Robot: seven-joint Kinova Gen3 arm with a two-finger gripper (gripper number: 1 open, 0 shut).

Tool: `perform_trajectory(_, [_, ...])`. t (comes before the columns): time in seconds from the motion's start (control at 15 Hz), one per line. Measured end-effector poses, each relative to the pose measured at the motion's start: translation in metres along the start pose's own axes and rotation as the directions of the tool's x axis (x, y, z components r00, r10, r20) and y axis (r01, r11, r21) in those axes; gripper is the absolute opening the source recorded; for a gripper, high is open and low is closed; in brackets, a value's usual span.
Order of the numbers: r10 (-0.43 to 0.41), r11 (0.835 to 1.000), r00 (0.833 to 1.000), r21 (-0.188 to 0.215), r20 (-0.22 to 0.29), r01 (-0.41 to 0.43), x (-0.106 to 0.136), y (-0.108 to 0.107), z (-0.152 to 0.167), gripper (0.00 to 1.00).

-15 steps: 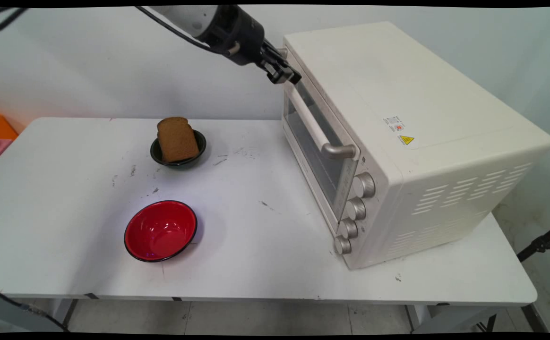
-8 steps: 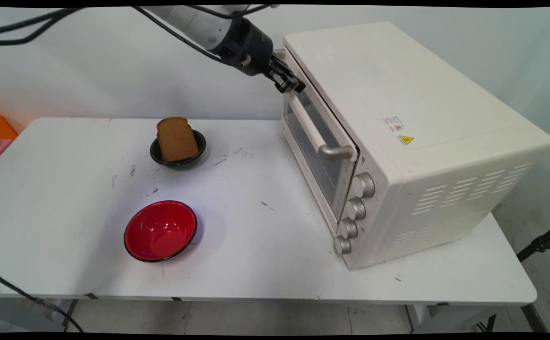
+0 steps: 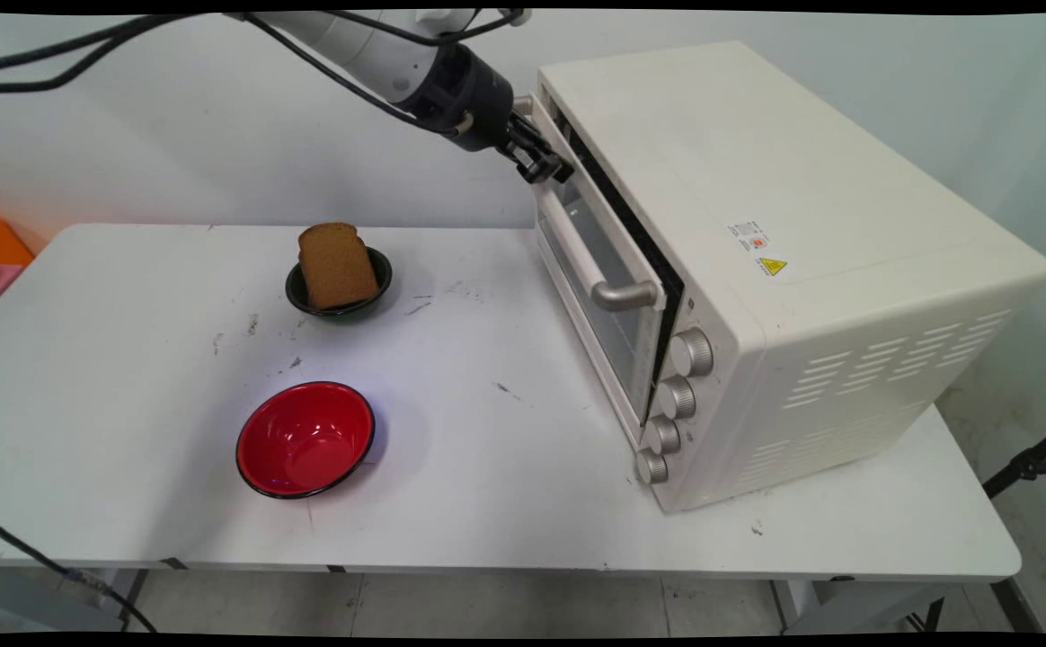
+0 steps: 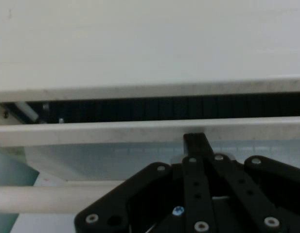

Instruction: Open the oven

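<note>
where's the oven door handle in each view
Main view: the oven door handle runs slantwise across the front of the oven, right of centre, below the tool.
Hand view: the handle is the pale bar along the lower left, beside the tool's linkage.
Shared landmark: the door's top edge, with a dark gap behind it.
</note>
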Motion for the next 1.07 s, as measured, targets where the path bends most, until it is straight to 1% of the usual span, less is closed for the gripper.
perform_trajectory(0.27, [-0.009, 1.0, 1.0, -0.009, 0.011, 0.009, -0.013, -0.004, -0.008, 0.0])
perform_trajectory(0.53, [-0.014, 1.0, 1.0, -0.027, 0.016, 0.015, -0.027, -0.007, -0.018, 0.0])
perform_trajectory(1.07, [0.006, 0.999, 1.0, -0.051, 0.0, -0.006, -0.061, -0.014, -0.029, 0.0])
